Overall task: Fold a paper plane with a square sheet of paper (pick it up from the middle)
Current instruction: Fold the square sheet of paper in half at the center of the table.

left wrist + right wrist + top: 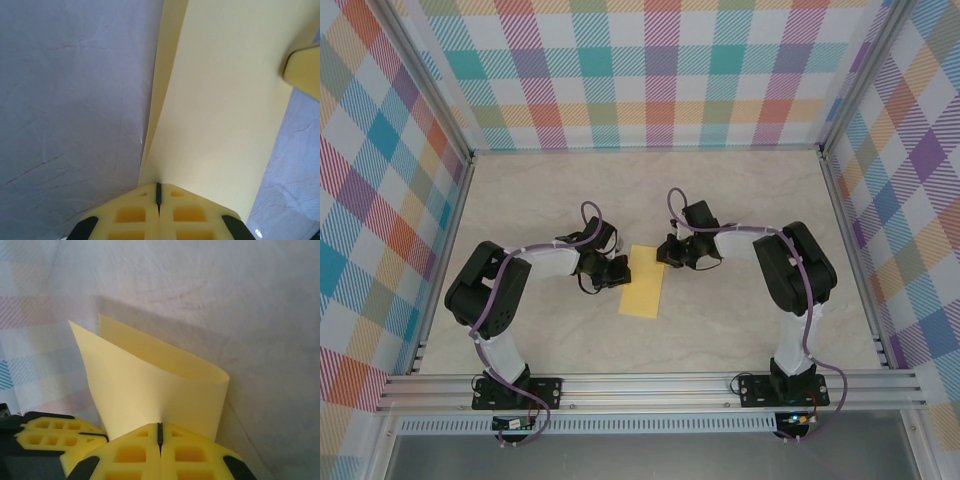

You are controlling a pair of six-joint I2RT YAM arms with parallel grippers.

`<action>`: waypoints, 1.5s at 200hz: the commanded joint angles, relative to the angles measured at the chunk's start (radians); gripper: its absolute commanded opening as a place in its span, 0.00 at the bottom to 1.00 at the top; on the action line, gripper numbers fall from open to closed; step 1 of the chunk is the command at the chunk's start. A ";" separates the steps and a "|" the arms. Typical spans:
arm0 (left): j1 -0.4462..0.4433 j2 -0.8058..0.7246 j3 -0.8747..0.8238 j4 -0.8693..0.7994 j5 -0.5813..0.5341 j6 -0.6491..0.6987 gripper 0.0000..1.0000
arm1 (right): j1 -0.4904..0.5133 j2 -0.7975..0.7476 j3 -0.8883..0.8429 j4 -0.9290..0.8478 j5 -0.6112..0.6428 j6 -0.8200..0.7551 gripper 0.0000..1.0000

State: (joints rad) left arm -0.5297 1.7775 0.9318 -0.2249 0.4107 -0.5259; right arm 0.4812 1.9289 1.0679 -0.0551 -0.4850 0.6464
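- While both arms reached inward from the near edge, the pale marbled surface (740, 200) spread beneath them, with checkered walls (660, 70) on three sides.
- The left arm (490, 290) bent in from the left and the right arm (800, 265) from the right, their wrists meeting near the middle of the surface.
- The square sheet of paper (643, 283) sat between the two grippers at mid-surface. It was doubled over on itself into a narrow pale-yellow strip running from far to near.
- In the right wrist view the sheet curved over in a soft loop, the rounded bend on its right and the two free edges at the left, not pressed flat.
- The left gripper (617, 272) was at the strip's left edge. In its wrist view the fingers were closed tight on the paper, both layers running away from them.
- The right gripper (672, 252) was at the strip's far right corner, pinched fully closed on the sheet.
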 commanded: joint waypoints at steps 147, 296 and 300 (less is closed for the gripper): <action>-0.013 0.069 -0.046 -0.102 -0.052 0.024 0.00 | -0.047 0.004 0.132 -0.102 -0.029 -0.007 0.04; -0.013 0.066 -0.038 -0.105 -0.029 0.026 0.00 | -0.058 0.167 0.102 -0.088 0.015 0.020 0.03; -0.013 0.066 -0.037 -0.107 -0.029 0.027 0.00 | -0.057 0.164 0.102 -0.082 0.009 0.022 0.04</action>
State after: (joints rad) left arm -0.5297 1.7786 0.9314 -0.2222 0.4183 -0.5220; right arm 0.4305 2.0361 1.1828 -0.1173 -0.5007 0.6655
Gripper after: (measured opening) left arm 0.038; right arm 0.051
